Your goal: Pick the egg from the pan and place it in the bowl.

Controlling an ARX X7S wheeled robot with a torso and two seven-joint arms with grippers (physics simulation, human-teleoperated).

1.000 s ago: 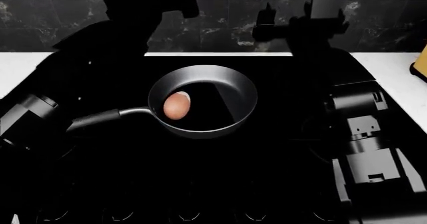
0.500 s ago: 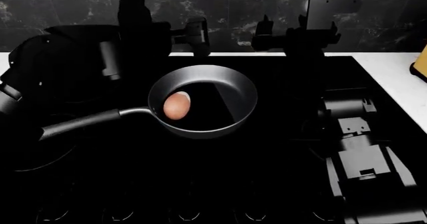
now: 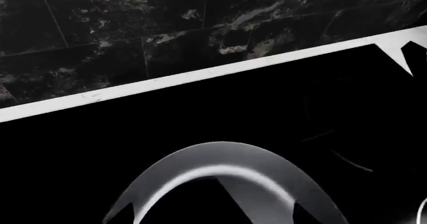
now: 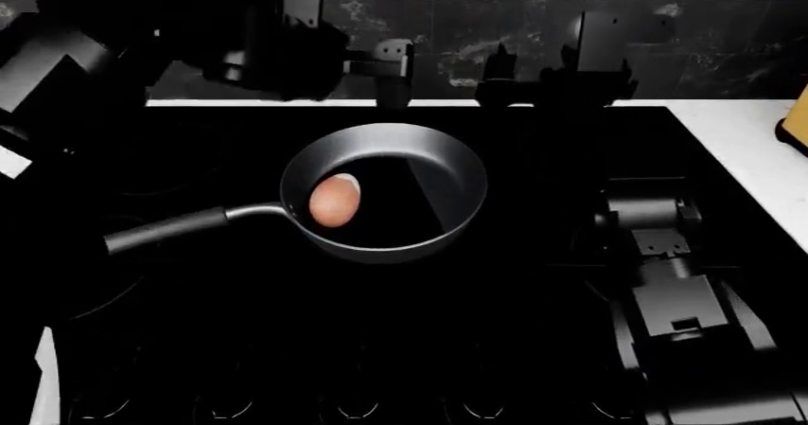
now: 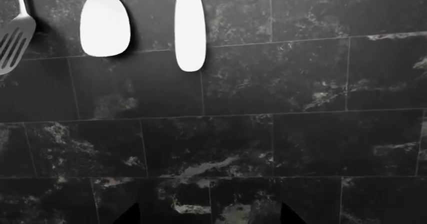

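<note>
The orange-brown egg (image 4: 335,201) lies in the left part of the dark grey pan (image 4: 436,155), whose long handle (image 4: 165,231) points left. My left gripper (image 4: 378,70) hovers behind the pan's far rim, above the stove's back edge. In the left wrist view the left gripper (image 3: 208,216) is open, its dark fingertips (image 3: 119,216) wide apart over the pan rim (image 3: 220,166); no egg shows there. My right gripper (image 4: 531,75) is held up at the back right; the right gripper (image 5: 208,215) is open and faces the tiled wall. The bowl is out of view.
The pan sits on a black cooktop (image 4: 531,283) with a white counter (image 4: 745,146) to its right and a yellow object (image 4: 796,117) at the right edge. Spatulas (image 5: 105,22) hang on the dark marble tile wall (image 5: 267,134).
My left arm has risen from the lower left and swung back and right, so its gripper now hangs behind the pan. The right arm shifted only slightly. Pan and egg stayed put.
</note>
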